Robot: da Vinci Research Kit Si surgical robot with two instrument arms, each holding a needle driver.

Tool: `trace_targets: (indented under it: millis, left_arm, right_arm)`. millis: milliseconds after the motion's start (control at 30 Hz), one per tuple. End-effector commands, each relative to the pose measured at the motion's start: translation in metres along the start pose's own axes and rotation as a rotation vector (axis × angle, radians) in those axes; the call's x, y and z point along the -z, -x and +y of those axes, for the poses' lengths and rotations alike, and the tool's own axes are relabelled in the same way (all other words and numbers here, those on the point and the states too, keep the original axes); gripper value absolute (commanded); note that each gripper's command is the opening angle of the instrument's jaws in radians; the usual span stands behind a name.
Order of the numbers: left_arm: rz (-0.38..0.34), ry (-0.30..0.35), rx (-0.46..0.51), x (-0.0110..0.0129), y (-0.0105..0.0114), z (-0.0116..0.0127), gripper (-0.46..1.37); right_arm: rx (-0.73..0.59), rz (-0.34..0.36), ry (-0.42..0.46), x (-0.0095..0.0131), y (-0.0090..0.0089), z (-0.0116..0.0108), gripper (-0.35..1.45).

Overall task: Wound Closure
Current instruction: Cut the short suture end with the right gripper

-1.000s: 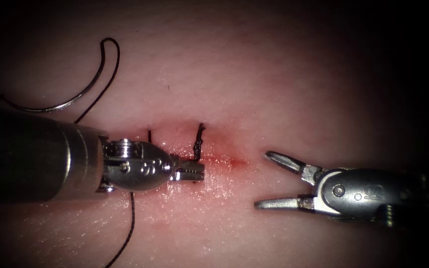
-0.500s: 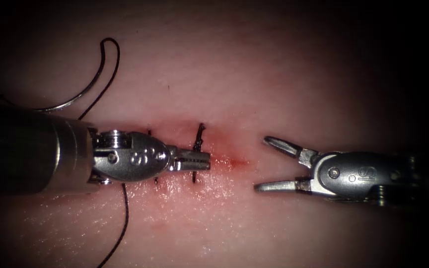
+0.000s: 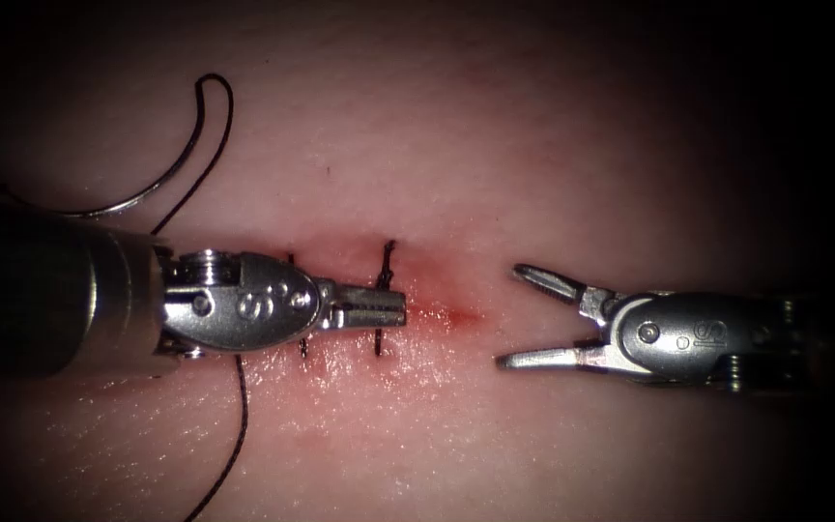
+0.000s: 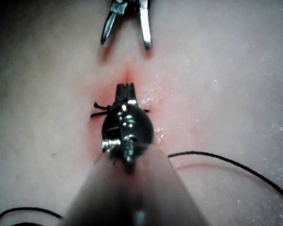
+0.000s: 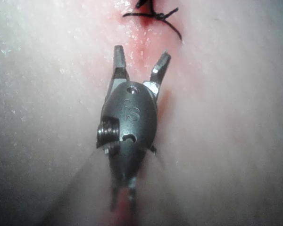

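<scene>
The curved needle point(image 3: 142, 193) lies free on the tissue point(image 3: 553, 155), far left of the cut point(image 3: 437, 314), with its black thread point(image 3: 242, 425) looping off its end and trailing down under my left tool. My left tool point(image 3: 390, 308) rests along the cut over two stitches point(image 3: 386, 271), jaws shut, with nothing visible between them; in the left wrist view point(image 4: 127, 88) it lies on the same stitch point(image 4: 100, 109). My right tool point(image 3: 514, 317) hovers right of the cut's end, open and holding nothing, as the right wrist view point(image 5: 141, 57) confirms.
Red fluid point(image 3: 463, 316) wets the right end of the cut. A knotted stitch point(image 5: 153, 14) lies just ahead of the right tool's jaws. A short cut end of thread point(image 3: 328, 171) sticks up above the cut. Loose thread point(image 4: 221, 159) curves over the tissue beside the left shaft.
My left tool has risen from just below the cut onto its line and levelled out, staying shut. My right tool has shifted up a little, still open. The needle has not moved.
</scene>
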Motion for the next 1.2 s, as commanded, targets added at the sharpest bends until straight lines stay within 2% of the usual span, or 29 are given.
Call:
trace_targets:
  millis: [33,367,1200]
  left_arm:
    - [0.000,0.004,0.000,0.0000,0.0000,0.0000,-0.35]
    - [0.000,0.000,0.002,0.0003,-0.0001,-0.0001,-0.35]
    - [0.000,-0.008,0.002,-0.0001,0.0000,0.0000,-0.35]
  right_arm:
    - [0.009,0.007,-0.013,0.0001,0.0000,0.0001,1.24]
    - [0.093,0.042,-0.002,0.0004,-0.0005,0.0010,1.23]
    - [0.099,0.045,-0.001,0.0004,-0.0005,0.0008,1.17]
